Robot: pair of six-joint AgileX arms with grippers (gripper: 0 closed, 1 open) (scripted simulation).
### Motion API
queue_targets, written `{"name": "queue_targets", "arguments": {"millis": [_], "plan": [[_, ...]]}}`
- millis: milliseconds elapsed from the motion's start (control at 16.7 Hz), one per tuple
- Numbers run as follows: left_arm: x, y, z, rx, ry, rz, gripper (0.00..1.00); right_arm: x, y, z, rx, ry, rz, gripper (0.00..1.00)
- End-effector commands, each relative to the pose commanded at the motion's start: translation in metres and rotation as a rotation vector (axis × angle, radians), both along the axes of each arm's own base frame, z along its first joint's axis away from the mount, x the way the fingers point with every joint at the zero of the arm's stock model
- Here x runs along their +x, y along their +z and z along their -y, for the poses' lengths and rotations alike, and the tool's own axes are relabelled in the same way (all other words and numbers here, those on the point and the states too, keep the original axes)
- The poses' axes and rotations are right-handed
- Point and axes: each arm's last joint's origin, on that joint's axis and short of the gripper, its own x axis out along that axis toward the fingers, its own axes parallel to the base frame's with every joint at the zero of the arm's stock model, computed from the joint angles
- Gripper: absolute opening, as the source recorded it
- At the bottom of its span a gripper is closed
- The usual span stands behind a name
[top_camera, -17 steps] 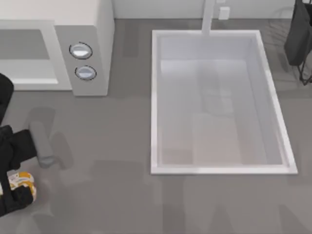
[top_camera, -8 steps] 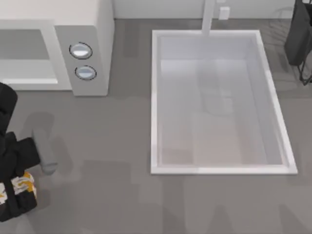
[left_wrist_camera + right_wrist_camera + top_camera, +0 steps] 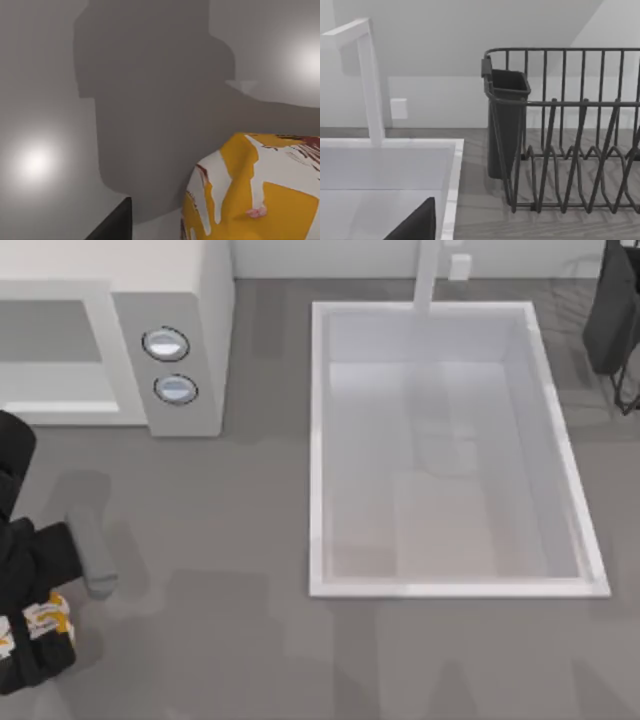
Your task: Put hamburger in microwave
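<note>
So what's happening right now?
Left claw shut on hamburger, table's near-left corner. Microwave open ahead, path clear. Right arm parked by sink.

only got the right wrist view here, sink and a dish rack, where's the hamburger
Observer: The hamburger is at the table's front left corner, in the left hand. The left wrist view shows it right up close.
Operator: is the microwave near it
Observer: Yes, the microwave is on the same left side, at the back. Its wide cavity faces the front and the hamburger is not in it yet.
Operator: and my arm
Observer: The right arm is parked at the front right, on the near side of the sink.
</note>
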Motion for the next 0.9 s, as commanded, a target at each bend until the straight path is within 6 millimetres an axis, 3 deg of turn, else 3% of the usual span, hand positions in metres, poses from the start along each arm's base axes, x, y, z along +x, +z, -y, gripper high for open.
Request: {"name": "queue_targets", "arguments": {"millis": [300,780,840,900], "plan": [[0.0,0.0,0.0,0.0,0.0,0.0,0.02,0.0,0.0,0.0,0.0,0.0,0.0,1.0],[0.0,0.0,0.0,0.0,0.0,0.0,0.0,0.0,0.0,0.0,0.0,0.0,0.0,1.0],[0.0,0.022,0.0,-0.014,0.016,0.011,0.0,0.0,0.0,0.0,0.0,0.0,0.0,1.0],[0.0,0.023,0.0,-0.014,0.015,0.011,0.0,0.0,0.0,0.0,0.0,0.0,0.0,1.0]]}}
